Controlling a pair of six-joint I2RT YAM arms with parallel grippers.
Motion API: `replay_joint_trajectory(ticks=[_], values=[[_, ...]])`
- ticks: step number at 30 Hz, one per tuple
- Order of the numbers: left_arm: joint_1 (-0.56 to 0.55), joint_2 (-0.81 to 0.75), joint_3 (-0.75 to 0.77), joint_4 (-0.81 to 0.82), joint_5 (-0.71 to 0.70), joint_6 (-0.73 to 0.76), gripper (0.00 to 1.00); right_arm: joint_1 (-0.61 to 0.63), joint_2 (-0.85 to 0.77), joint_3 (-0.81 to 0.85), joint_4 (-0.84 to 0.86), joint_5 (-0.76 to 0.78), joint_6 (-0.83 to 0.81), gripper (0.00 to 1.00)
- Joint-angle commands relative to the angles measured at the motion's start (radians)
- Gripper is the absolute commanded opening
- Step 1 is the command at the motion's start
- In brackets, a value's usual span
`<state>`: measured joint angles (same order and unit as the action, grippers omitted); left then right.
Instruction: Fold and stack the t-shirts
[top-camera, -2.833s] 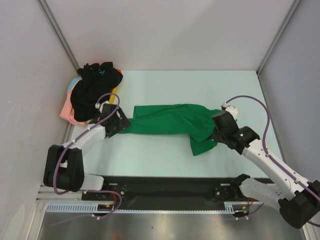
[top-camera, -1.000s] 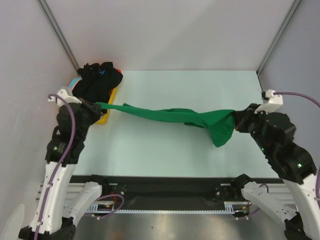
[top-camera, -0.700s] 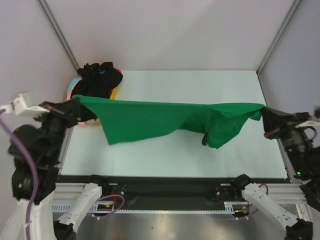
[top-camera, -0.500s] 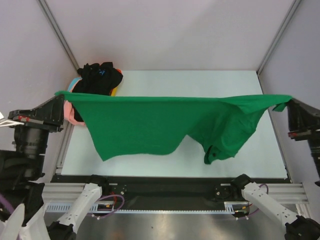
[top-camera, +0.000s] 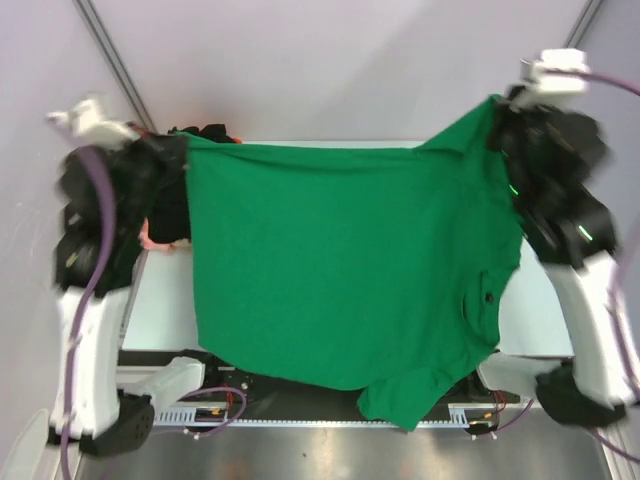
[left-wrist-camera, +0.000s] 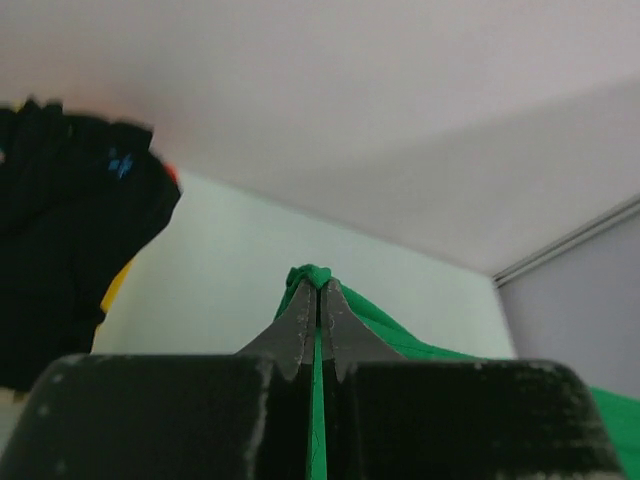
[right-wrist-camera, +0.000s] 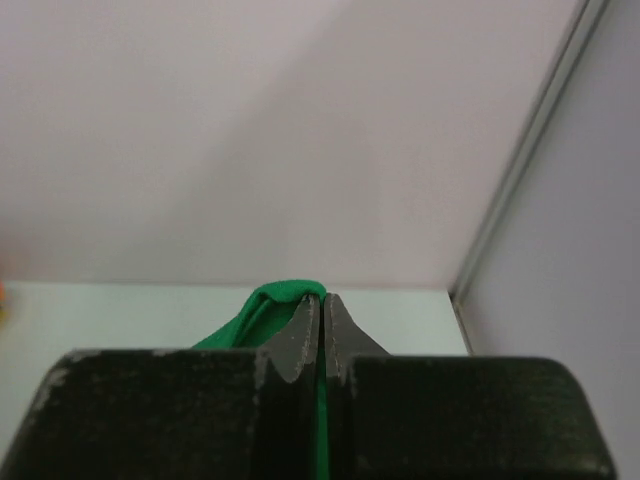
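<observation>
A bright green t-shirt (top-camera: 340, 260) hangs spread wide in the air, high above the table. My left gripper (top-camera: 183, 148) is shut on its upper left corner, and in the left wrist view green cloth (left-wrist-camera: 312, 277) bunches over the pinched tips of that gripper (left-wrist-camera: 319, 287). My right gripper (top-camera: 497, 112) is shut on the upper right corner; the right wrist view has cloth (right-wrist-camera: 285, 293) pinched at its tips (right-wrist-camera: 321, 298). The shirt's lower edge and a sleeve (top-camera: 405, 395) hang down over the near rail. A black t-shirt (left-wrist-camera: 70, 240) with a small blue mark tops the pile at the far left.
The pile of other shirts (top-camera: 165, 215) lies at the table's far left corner, mostly hidden behind my left arm and the green cloth. White walls close the back and both sides. The pale table (top-camera: 165, 300) shows left of the hanging shirt. A black rail (top-camera: 290, 395) runs along the near edge.
Both arms have risen and moved apart, lifting the green shirt from a bunched strip on the table into a wide hanging sheet. Both grips have held.
</observation>
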<state>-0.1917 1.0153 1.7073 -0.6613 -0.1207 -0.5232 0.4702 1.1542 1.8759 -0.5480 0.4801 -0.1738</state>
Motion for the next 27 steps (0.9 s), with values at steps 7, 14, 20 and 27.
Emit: replay_joint_trajectory(ticks=[7,14,20,27], values=[[0.037,0.621,-0.112,0.052,-0.046,-0.069,0.00,-0.286,0.766,0.138,0.051,-0.176,0.140,0.00],[0.006,1.040,0.326,-0.195,-0.072,-0.058,0.84,-0.274,1.280,0.903,-0.426,-0.092,0.240,0.77],[-0.026,0.818,0.096,-0.081,-0.088,-0.028,0.91,-0.301,0.844,0.058,-0.043,-0.124,0.357,0.92],[-0.038,0.534,-0.381,0.107,-0.062,-0.031,0.91,-0.338,0.645,-0.291,-0.053,-0.251,0.450,0.92]])
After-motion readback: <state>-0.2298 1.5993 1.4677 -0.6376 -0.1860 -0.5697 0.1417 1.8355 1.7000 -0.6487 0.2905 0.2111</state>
